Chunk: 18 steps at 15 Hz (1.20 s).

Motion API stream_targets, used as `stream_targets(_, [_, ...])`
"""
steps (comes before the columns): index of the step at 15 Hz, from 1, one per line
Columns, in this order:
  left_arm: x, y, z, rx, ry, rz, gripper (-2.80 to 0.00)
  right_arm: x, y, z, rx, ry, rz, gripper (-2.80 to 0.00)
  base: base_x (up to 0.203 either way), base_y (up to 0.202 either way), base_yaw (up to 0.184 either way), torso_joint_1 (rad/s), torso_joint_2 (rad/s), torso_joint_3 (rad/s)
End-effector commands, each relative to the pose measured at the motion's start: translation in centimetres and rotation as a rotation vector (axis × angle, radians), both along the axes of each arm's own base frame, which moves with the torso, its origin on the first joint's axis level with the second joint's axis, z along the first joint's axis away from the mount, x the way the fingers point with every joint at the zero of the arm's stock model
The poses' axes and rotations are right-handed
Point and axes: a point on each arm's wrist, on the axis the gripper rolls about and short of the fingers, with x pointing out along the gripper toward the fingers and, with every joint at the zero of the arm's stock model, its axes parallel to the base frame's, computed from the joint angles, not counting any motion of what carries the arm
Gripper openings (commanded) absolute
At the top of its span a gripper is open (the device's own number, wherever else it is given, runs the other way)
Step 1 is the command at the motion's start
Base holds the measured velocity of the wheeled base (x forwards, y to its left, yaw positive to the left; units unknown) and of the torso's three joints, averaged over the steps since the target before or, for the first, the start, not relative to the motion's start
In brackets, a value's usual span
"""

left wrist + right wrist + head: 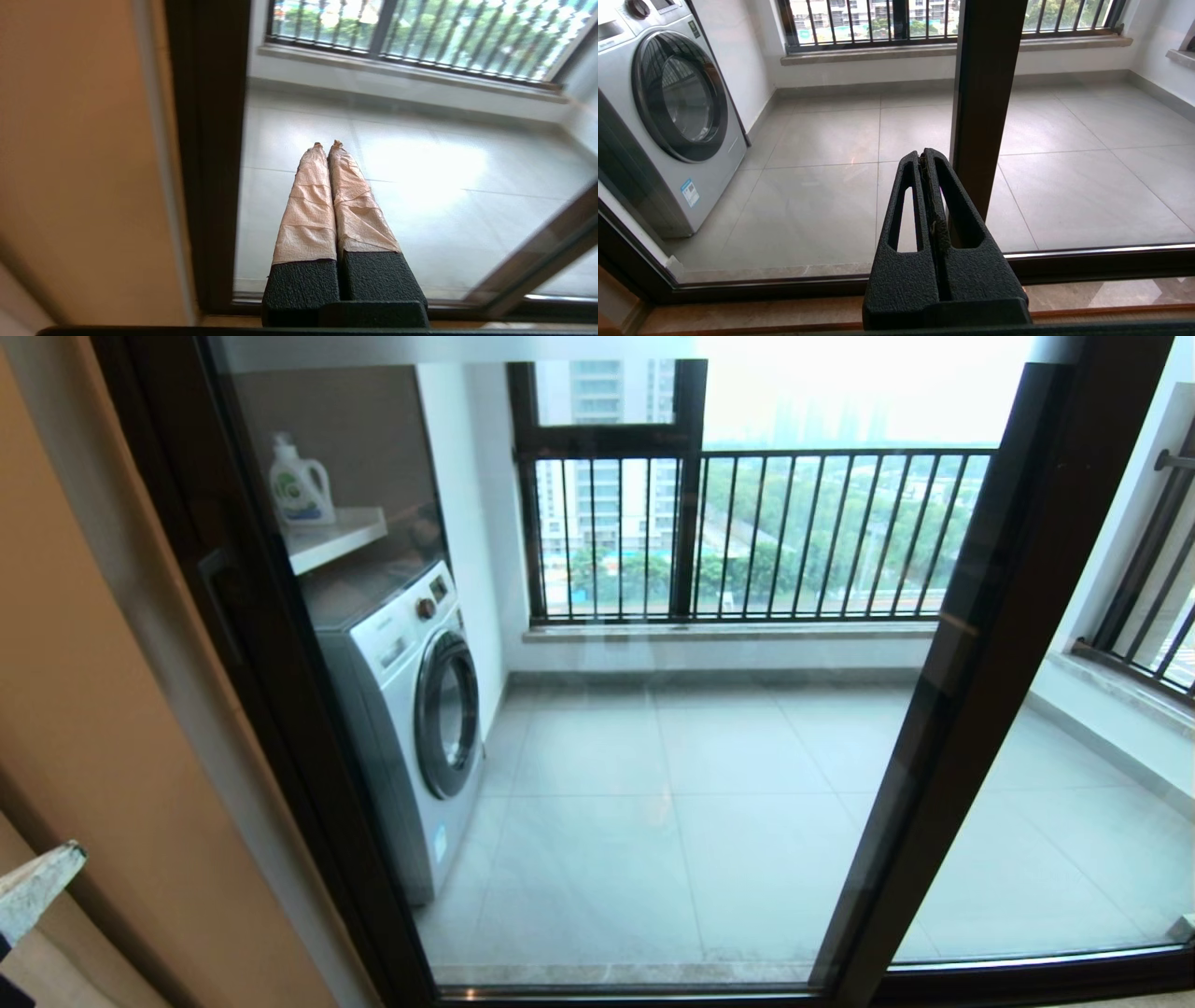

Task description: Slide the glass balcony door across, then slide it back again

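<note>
The glass balcony door (245, 644) is a clear pane in a dark frame, and its left upright stands against the tan wall. A small dark pull handle (217, 599) sits on that upright. Its other upright (980, 653) crosses the right of the head view. My left gripper (326, 144), with tape-wrapped fingers, is shut on nothing. It is low and just right of the door's left upright (210, 163), short of the glass. My right gripper (923, 156) is shut and empty, just left of the door's right upright (985, 93).
Behind the glass are a washing machine (411, 709), a shelf with a detergent bottle (299, 485), a grey tiled floor (709, 803) and a black-barred railing (794, 532). The tan wall (84, 709) is on the left. The bottom track (1064, 263) runs along the floor.
</note>
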Motion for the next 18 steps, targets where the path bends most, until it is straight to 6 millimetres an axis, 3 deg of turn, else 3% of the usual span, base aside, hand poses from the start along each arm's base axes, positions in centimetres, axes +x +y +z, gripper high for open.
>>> stream_targets(1, [-4.9, -3.0, 0.2, -0.054, 0.036, -0.101, -2.8, 0.1, 0.0, -0.3, 0.0, 0.012, 0.0, -2.8, 0.0, 0.0, 0.0, 0.0, 0.0, 0.0])
stream_targets(3, [-7.4, -4.4, 2.3, -0.094, 0.059, -0.217, -2.8, 0.1, 0.0, -0.3, 0.0, 0.012, 0.0, -2.8, 0.0, 0.0, 0.0, 0.0, 0.0, 0.0])
stream_targets(5, [-8.4, -4.9, 3.9, -0.118, 0.077, -0.28, -2.8, 0.1, 0.0, -0.3, 0.0, 0.012, 0.0, -2.8, 0.0, 0.0, 0.0, 0.0, 0.0, 0.0])
stream_targets(10, [-11.6, -3.9, 4.1, -0.136, 0.194, -0.591, -2.8, 0.1, 0.0, -0.3, 0.0, 0.012, 0.0, -2.8, 0.0, 0.0, 0.0, 0.0, 0.0, 0.0])
stream_targets(14, [-12.2, -2.9, 3.0, -0.107, 0.232, -0.397, -2.8, 0.1, 0.0, -0.3, 0.0, 0.012, 0.0, -2.8, 0.0, 0.0, 0.0, 0.0, 0.0, 0.0])
stream_targets(16, [-12.7, -2.8, 3.7, -0.082, 0.175, -0.331, -2.8, 0.1, 0.0, -0.3, 0.0, 0.012, 0.0, -2.8, 0.0, 0.0, 0.0, 0.0, 0.0, 0.0])
stream_targets(18, [-13.8, -3.0, 3.0, -0.014, 0.106, -0.311, -2.8, 0.1, 0.0, -0.3, 0.0, 0.012, 0.0, -2.8, 0.0, 0.0, 0.0, 0.0, 0.0, 0.0])
